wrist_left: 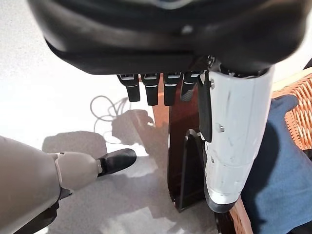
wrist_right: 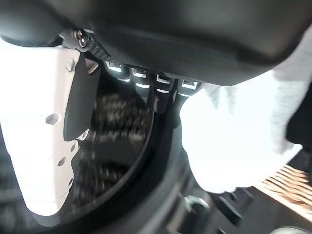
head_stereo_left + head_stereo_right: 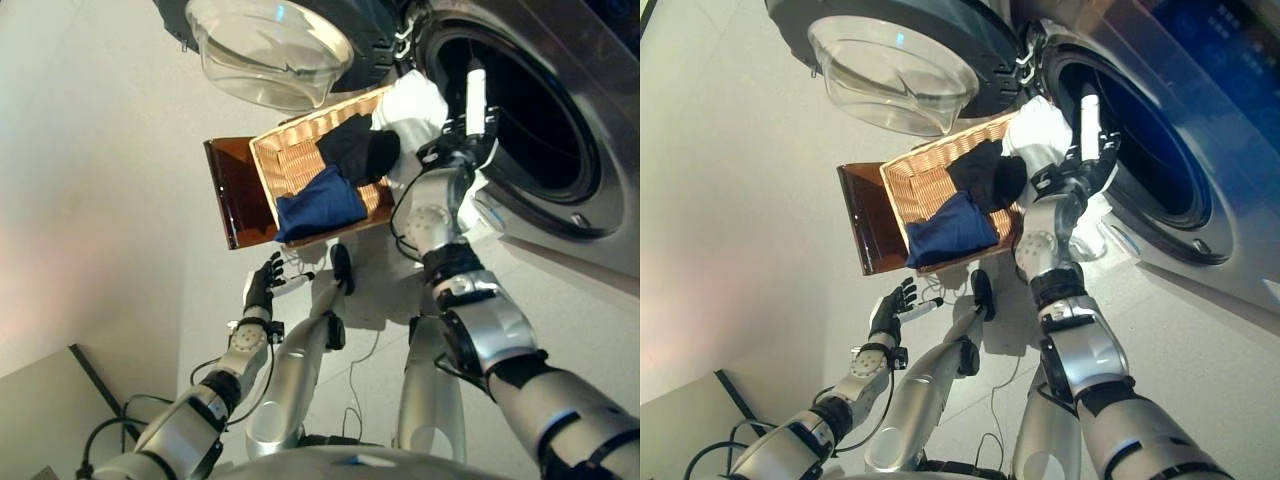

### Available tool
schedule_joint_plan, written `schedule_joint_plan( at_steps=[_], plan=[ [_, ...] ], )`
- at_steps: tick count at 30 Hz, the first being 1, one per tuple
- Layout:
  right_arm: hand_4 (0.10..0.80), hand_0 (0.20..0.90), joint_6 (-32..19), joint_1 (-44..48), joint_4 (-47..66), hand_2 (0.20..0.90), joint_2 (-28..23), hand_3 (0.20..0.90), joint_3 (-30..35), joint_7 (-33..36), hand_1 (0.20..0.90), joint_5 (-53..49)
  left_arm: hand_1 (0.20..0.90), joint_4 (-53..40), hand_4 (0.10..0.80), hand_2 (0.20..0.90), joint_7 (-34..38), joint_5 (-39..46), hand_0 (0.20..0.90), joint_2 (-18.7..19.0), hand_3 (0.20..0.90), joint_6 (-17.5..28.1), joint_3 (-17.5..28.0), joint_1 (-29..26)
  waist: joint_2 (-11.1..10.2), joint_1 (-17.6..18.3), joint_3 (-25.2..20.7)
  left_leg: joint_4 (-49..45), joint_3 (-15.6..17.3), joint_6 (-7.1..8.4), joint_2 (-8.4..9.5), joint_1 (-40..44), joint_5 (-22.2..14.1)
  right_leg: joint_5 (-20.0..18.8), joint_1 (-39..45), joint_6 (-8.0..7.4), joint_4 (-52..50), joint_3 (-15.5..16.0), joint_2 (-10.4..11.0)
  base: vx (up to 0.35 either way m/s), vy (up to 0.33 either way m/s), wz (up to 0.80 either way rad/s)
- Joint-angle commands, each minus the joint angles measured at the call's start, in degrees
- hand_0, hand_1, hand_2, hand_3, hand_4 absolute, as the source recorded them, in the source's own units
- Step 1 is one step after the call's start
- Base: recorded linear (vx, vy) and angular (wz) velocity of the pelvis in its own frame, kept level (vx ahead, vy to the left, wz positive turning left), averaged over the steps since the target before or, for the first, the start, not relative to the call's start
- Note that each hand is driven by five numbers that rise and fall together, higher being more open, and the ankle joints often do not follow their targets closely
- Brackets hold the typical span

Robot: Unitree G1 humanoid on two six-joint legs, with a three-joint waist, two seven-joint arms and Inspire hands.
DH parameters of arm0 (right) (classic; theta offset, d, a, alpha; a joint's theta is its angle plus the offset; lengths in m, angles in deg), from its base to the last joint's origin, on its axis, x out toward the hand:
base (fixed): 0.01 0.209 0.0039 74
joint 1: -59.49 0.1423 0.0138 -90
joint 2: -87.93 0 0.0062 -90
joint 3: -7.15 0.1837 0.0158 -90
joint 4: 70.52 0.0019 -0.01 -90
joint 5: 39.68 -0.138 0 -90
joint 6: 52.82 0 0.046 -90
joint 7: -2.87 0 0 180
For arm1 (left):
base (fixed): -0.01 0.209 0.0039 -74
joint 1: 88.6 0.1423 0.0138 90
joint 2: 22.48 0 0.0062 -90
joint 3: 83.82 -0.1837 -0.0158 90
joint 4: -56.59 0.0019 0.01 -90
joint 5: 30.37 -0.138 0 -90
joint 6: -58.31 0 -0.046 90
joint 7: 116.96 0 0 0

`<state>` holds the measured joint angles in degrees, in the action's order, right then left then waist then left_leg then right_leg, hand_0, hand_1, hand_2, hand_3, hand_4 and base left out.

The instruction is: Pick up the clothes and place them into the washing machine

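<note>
Here we have the right robot hand (image 3: 470, 120) at the washing machine's (image 3: 560, 110) open mouth, fingers open beside a white garment (image 3: 415, 105) hanging just outside the rim. The drum lies directly beyond. Our left robot hand (image 3: 262, 285) hangs open near the basket (image 3: 290, 160), which holds dark clothes (image 3: 340, 175).

wicker basket (image 3: 290, 160) on brown stand (image 3: 232, 190); pale floor (image 3: 90, 180)

The right hand (image 3: 470, 125) is at the washing machine's (image 3: 560, 150) opening, its fingers open beside the white cloth (image 3: 415, 105). The drum's inside is dark and blurred. The black garment (image 3: 360, 148) covers part of the basket (image 3: 290, 160). The glass door (image 3: 270, 50) is cut off by the top edge.
</note>
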<state>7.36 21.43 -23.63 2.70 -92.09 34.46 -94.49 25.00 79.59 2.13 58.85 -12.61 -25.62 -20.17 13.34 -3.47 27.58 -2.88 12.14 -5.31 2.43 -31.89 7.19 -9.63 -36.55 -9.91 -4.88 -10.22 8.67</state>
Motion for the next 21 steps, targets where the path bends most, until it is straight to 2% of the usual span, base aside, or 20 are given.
schedule_joint_plan(
  at_steps=[1, 5, 14, 21],
  plan=[
    [0.800, 0.900, 2.8, 0.8, 9.4, 0.900, -1.8, 0.900, -4.5, 3.3, 0.900, 20.4, 0.900, -0.3, 0.800, 0.900, 2.7, -0.5, 0.900, 2.2, 0.900, 2.6, 2.0, 2.0, 0.2, -1.0, -1.7, -3.3, -1.3, 7.64, -4.34, -4.6, -1.2, 8.9, 0.1, 4.49, -8.6, 1.4, -0.2, -0.019, -0.013, -0.04],
    [0.800, 0.900, 12.1, 1.0, 9.4, 0.900, -8.6, 0.900, -9.9, 6.6, 0.900, 44.3, 0.900, -3.3, 0.800, 0.900, 4.3, -4.3, 0.900, 3.2, 0.900, 3.8, 3.2, 2.5, -0.7, -0.9, -1.1, -3.3, -1.5, 7.64, -4.74, -4.9, -0.9, 8.5, 0.0, 4.38, -8.5, 1.7, -0.5, 0.000, 0.000, 0.00],
    [0.800, 0.900, 21.2, 6.9, 1.2, 0.900, -13.2, 0.900, -15.5, 8.5, 0.900, 63.2, 0.900, -4.3, 0.800, 0.900, 5.9, -7.3, 0.900, 4.3, 0.900, 4.3, 4.9, 2.3, -2.3, -1.3, -0.5, -3.6, -2.0, 7.92, -5.22, -5.2, -0.6, 8.5, 0.0, 4.37, -8.8, 2.3, -0.7, 0.000, -0.002, 0.00],
    [0.800, 0.900, 29.1, 12.9, -4.1, 0.900, -16.5, 0.900, -25.2, 7.7, 0.900, 85.3, 0.900, -3.9, 0.800, 0.900, 6.1, -8.5, 0.900, 4.0, 0.900, 4.9, 5.8, 1.2, -2.9, -1.7, -0.1, -3.8, -2.5, 8.20, -5.45, -5.5, -0.5, 8.6, -0.1, 4.44, -9.0, 2.4, -1.0, 0.000, 0.000, 0.00]
  ],
)
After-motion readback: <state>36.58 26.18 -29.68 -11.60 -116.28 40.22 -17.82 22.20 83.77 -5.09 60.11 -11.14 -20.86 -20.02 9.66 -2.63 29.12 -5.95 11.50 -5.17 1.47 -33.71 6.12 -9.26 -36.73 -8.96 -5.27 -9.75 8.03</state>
